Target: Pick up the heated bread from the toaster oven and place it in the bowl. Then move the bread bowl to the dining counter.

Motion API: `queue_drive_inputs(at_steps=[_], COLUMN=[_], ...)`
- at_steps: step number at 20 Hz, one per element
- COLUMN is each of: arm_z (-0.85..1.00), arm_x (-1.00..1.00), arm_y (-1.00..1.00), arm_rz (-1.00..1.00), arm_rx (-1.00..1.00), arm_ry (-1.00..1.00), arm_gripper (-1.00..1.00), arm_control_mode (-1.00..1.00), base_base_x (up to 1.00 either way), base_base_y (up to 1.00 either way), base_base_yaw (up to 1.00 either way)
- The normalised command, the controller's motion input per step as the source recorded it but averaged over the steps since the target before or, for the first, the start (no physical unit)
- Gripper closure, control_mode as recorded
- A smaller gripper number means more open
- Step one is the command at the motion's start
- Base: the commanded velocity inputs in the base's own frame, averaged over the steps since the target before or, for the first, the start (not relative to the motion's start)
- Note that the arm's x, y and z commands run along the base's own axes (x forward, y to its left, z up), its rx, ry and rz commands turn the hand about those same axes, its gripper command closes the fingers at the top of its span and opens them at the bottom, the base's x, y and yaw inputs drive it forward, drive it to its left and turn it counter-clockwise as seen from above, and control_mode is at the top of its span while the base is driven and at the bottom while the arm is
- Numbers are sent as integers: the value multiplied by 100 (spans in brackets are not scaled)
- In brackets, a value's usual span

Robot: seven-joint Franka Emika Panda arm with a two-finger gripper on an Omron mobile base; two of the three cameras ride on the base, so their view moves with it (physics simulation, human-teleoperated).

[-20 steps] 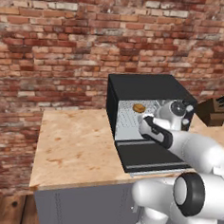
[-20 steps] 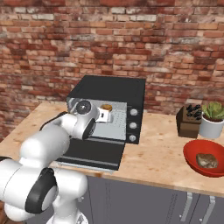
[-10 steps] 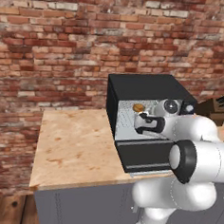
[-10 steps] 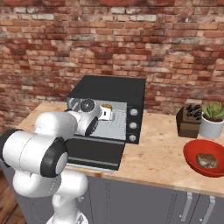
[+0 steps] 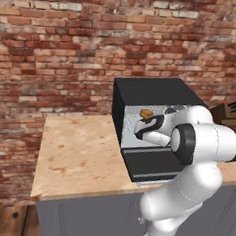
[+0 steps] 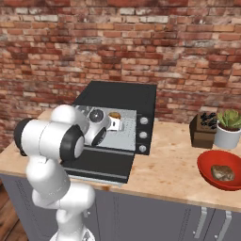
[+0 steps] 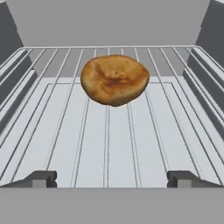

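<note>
Golden-brown bread (image 7: 114, 80) on rack, beyond spread claw (image 7: 112, 179)

Toaster oven (image 6: 123, 96) stands on the counter (image 6: 174, 169) against the brick wall (image 6: 120, 42), door (image 6: 96, 164) dropped forward. Bread (image 7: 114, 79) lies on the wire rack (image 7: 65, 131) inside, toward the back. Tool (image 7: 112, 179) sits inside the oven mouth, just before the bread, apart from it. Right of the oven: knife block (image 6: 203, 130), potted plant (image 6: 229, 128), and nearer the counter's front, bowl (image 6: 207, 162).

The tool (image 7: 112, 179) has reached deeper into the toaster oven (image 5: 153, 95).
</note>
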Motion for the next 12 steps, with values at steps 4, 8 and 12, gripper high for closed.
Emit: queue_drive_inputs(at_steps=[4,8,12], arm_z=[-28,-19,-2], arm_x=[20,15,0], arm_y=[0,0,0], arm_rz=[0,0,0], arm_rx=[0,0,0], arm_ry=[0,0,0], arm_gripper=[-100,-100,-100], arm_control_mode=[-100,-100,-100], base_base_x=[0,0,0], base_base_y=[0,0,0], base_base_yaw=[0,0,0])
